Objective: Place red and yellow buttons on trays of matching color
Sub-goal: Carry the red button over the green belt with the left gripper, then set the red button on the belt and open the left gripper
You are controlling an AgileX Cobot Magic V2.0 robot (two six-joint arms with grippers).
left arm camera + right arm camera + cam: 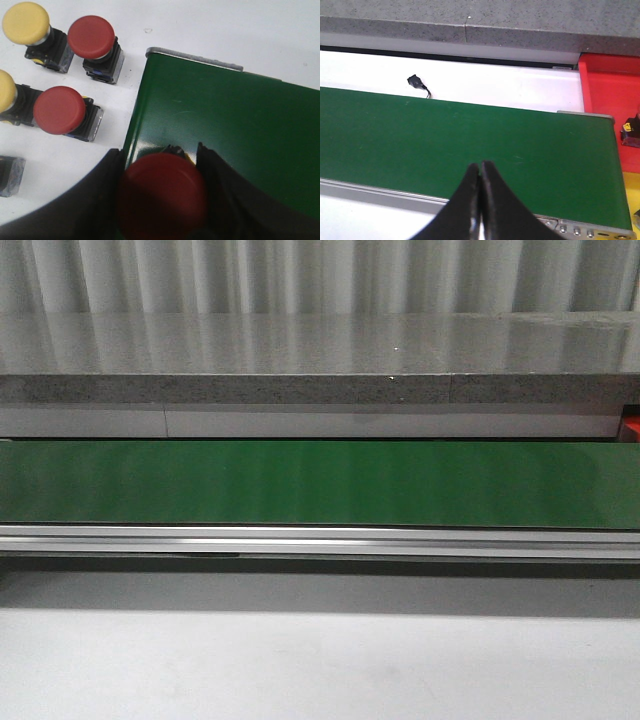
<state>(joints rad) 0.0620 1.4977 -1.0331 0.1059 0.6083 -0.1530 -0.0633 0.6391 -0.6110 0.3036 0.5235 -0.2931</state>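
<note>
Gripping a red button (162, 195) between its black fingers (225, 200), the left gripper (162, 200) holds it over the end of the green conveyor belt (235, 135). Just beside the belt, on the white table (225, 25), stand two more red buttons (91, 37) and two yellow buttons (26, 22). The right gripper (480, 200) hangs over the belt with its fingertips pressed together, holding nothing; beyond the belt's end lies a red tray (610, 95), with the edge of a yellow tray (631, 200) beside it.
</note>
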